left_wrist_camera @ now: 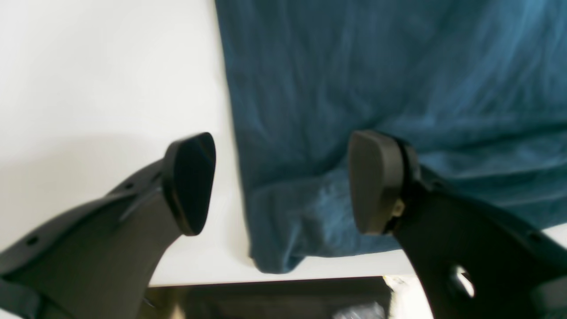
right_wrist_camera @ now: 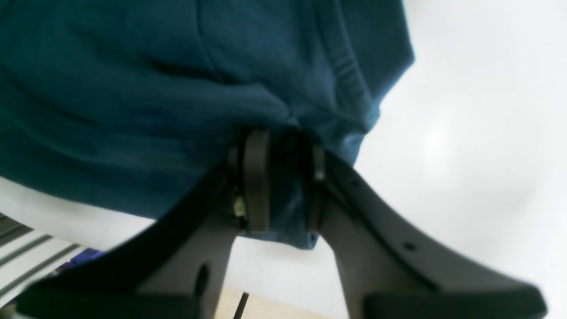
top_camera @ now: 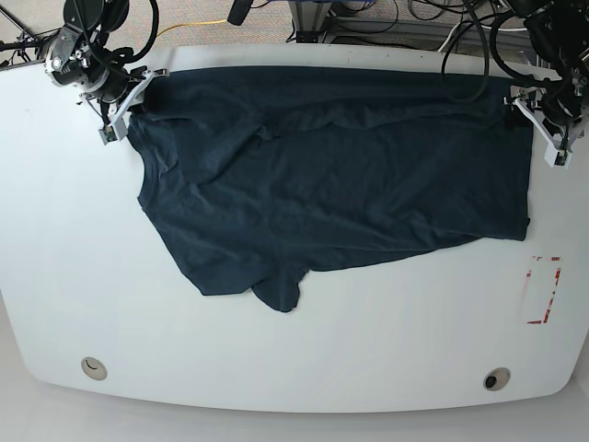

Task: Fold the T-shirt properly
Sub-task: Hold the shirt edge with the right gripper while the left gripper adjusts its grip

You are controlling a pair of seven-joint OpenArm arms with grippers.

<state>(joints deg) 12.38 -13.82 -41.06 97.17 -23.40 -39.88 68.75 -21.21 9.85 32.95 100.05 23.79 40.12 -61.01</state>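
Your right gripper [right_wrist_camera: 283, 181] pinches the soft, limp T-shirt [top_camera: 331, 184] at a corner. Your left gripper [left_wrist_camera: 281, 181] hangs open over the opposite corner; take hold there.

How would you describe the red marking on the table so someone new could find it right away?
Start at the white table with the dark navy T-shirt spread across it. Go past the shirt's corner on the base view's right, toward the near edge. There sits a small red bracket-shaped outline, the only red thing on the tabletop.

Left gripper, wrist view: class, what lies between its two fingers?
In the left wrist view, the open left gripper has a strip of bare white table and the edge of the T-shirt showing between its fingers; neither touches the cloth.
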